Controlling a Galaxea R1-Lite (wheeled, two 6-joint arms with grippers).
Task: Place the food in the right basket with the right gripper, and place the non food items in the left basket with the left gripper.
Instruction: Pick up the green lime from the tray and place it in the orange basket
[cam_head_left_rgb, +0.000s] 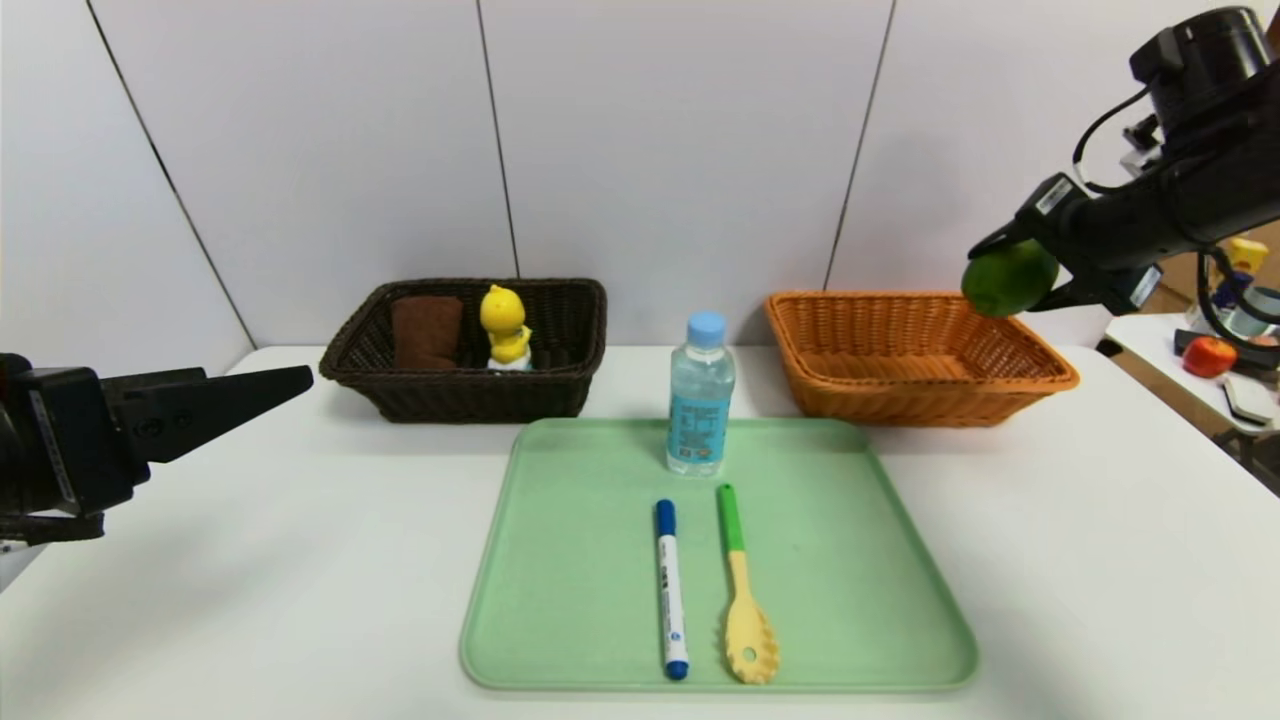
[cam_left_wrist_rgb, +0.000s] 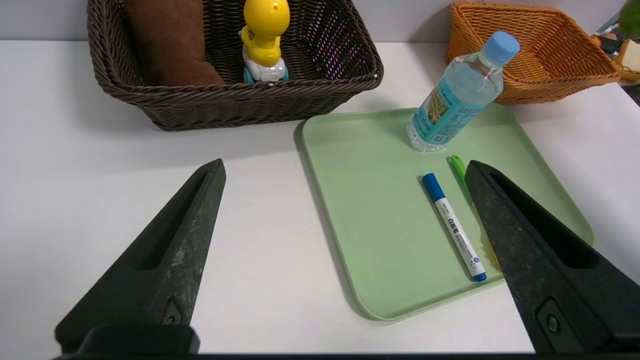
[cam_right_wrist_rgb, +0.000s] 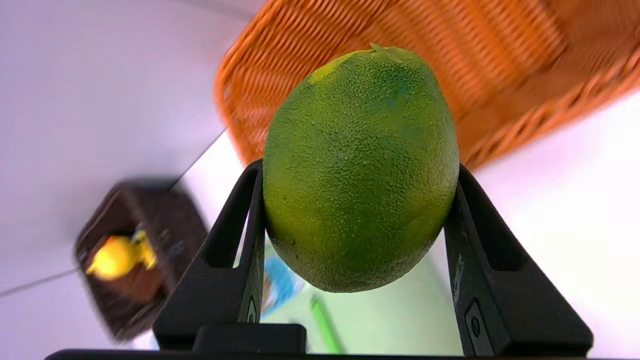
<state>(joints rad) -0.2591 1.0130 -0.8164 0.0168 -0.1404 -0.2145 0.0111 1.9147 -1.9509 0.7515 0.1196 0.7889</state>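
The orange basket (cam_head_left_rgb: 920, 355) holds nothing, so its whole floor is open from above; the right gripper (cam_head_left_rgb: 1010, 280), clamped on the lime (cam_head_left_rgb: 1008, 278), hangs over its right rim. In the dark basket (cam_head_left_rgb: 470, 350) the towel (cam_head_left_rgb: 427, 330) and duck (cam_head_left_rgb: 505, 325) fill the left and middle, leaving its right end free. On the tray (cam_head_left_rgb: 850, 600) the bottle (cam_head_left_rgb: 700, 395) stands upright behind the marker (cam_head_left_rgb: 671, 590) and spoon (cam_head_left_rgb: 742, 590) (these two lie close, with a narrow gap). The left gripper (cam_head_left_rgb: 300, 380), jaws wide, hovers over bare table (cam_head_left_rgb: 250, 560).

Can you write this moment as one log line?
right gripper: holds round green lime above orange woven basket | left gripper: open, idle
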